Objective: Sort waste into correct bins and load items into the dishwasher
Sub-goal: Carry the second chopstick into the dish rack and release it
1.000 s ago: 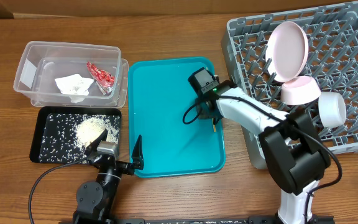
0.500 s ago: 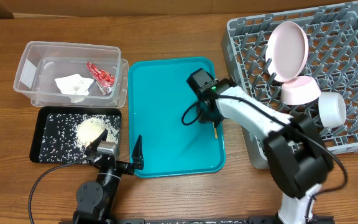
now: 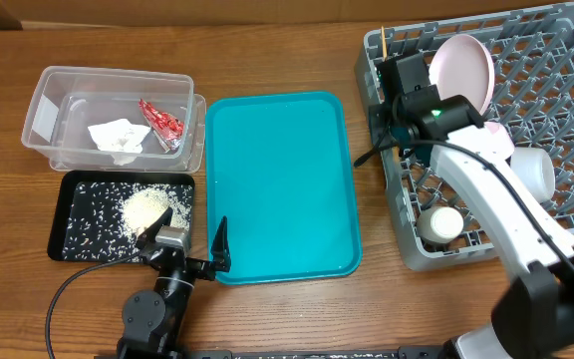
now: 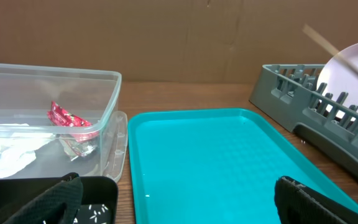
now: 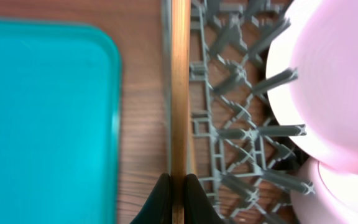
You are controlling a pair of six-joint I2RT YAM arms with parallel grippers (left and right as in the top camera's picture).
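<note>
My right gripper [image 3: 393, 122] is shut on a thin wooden chopstick [image 3: 384, 45] and holds it over the left edge of the grey dish rack [image 3: 566, 60]. In the right wrist view the fingertips [image 5: 164, 198] pinch the chopstick [image 5: 179, 93], which runs along the rack's [image 5: 229, 106] left wall. The pink plate [image 3: 463, 65] stands upright in the rack beside a pink bowl [image 3: 486, 140], a white bowl [image 3: 534, 172] and a white cup [image 3: 439, 221]. My left gripper [image 3: 189, 239] is open and empty at the teal tray's front left corner [image 4: 179, 208].
The clear tub [image 3: 48, 100] holds the red wrapper [image 3: 162, 120] and the white napkin [image 3: 118, 135]. The black tray [image 3: 68, 224] holds a pile of rice [image 3: 145, 206]. The teal tray [image 3: 277, 179] lies between the bins and the rack.
My right gripper has lifted the chopstick off the teal tray's right side and carried it right and back to the rack's left edge. The left arm has not moved.
</note>
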